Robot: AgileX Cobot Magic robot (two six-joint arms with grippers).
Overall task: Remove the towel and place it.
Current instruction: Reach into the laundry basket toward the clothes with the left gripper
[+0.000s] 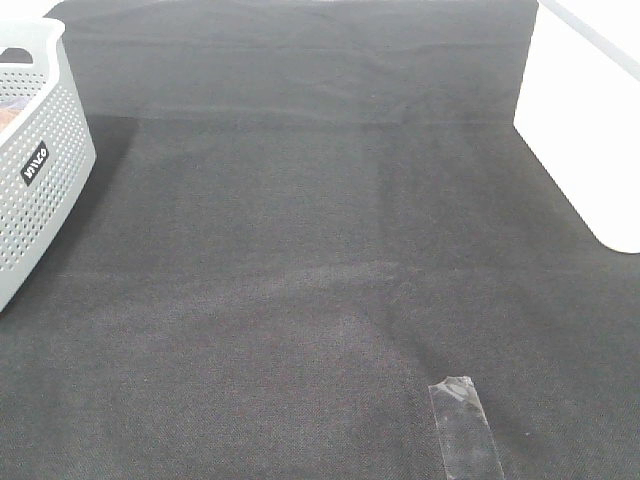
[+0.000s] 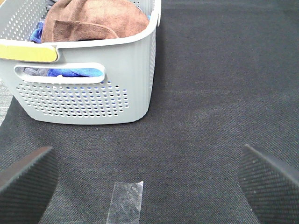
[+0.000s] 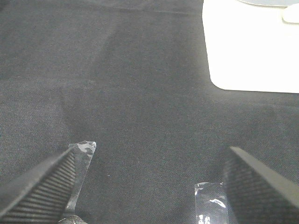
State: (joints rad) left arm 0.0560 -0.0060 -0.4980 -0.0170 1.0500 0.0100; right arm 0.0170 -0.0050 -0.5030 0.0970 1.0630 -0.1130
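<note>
Dark mat [image 1: 300, 250] underlies everything; the brown towel [image 2: 91, 18] lies heaped in the grey basket [image 2: 84, 100]; left gripper [image 2: 147, 179] and right gripper [image 3: 149, 186] both gape wide, holding nothing.

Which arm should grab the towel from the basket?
Left. The left gripper is open and faces the basket, brown towel on top inside; the basket sits at the exterior view's left edge. The right gripper, also open, sees only mat, tape and a white object.
</note>
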